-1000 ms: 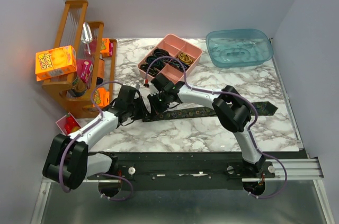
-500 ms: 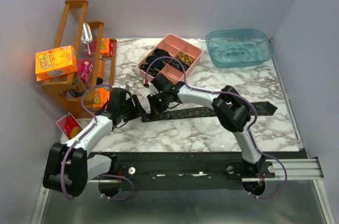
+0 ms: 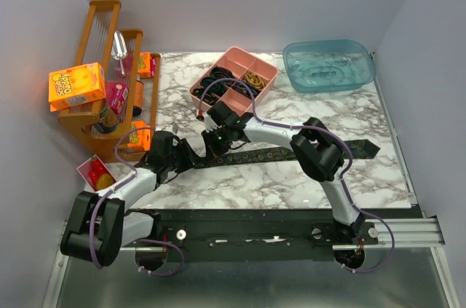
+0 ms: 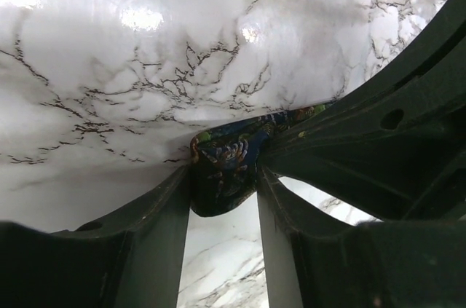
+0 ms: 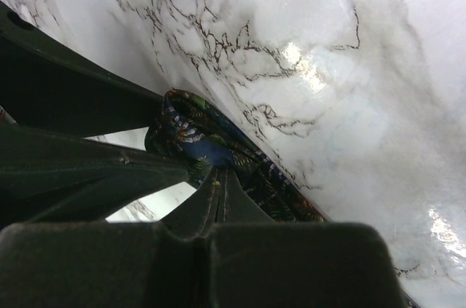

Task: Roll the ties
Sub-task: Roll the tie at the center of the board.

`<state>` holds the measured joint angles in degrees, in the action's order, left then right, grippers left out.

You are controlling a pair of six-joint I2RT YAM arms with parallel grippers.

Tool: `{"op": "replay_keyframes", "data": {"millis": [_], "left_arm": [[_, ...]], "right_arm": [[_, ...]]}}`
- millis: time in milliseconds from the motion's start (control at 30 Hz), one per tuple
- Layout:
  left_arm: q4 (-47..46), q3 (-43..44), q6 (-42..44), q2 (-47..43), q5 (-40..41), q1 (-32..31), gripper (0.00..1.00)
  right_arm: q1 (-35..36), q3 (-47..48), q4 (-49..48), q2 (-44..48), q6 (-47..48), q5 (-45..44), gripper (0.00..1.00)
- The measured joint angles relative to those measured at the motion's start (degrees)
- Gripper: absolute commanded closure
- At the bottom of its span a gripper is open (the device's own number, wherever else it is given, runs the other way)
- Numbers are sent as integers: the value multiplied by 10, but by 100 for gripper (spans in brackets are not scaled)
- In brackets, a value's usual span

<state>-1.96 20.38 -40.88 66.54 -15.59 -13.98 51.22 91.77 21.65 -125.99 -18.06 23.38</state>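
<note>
The dark speckled fabric necktie [image 3: 291, 154] lies mostly unrolled in front of the pink plastic tray [image 3: 271, 82], with only its end turned. There the right fingers [image 5: 218, 199] press together. The left fingers [image 4: 156, 235] straddle it, grip unclear.

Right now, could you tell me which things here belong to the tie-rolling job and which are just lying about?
Job in hand:
tie, one end pinched by the right gripper
left gripper, fingers either side of that end

Lying about:
pink tray of bands
blue tub
wooden rack
orange box
small red box
</note>
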Motion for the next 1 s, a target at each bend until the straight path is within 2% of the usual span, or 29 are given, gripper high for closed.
{"op": "replay_keyframes", "data": {"millis": [100,167,333,467,667,1000], "left_arm": [[-19,-9,-7,2,-1,1,66],[-27,-14,-10,2,-1,2,68],[-34,-16,-13,2,-1,2,89],[-34,-15,-10,0,-1,2,99],[-7,2,4,0,-1,2,100],[95,75,47,-9,11,-2,100]], "right_arm": [[0,0,0,0,0,1,99],[0,0,-1,0,0,1,99],[0,0,-2,0,0,2,99],[0,0,-2,0,0,3,99],[0,0,-3,0,0,3,99],[2,11,2,-9,2,2,99]]}}
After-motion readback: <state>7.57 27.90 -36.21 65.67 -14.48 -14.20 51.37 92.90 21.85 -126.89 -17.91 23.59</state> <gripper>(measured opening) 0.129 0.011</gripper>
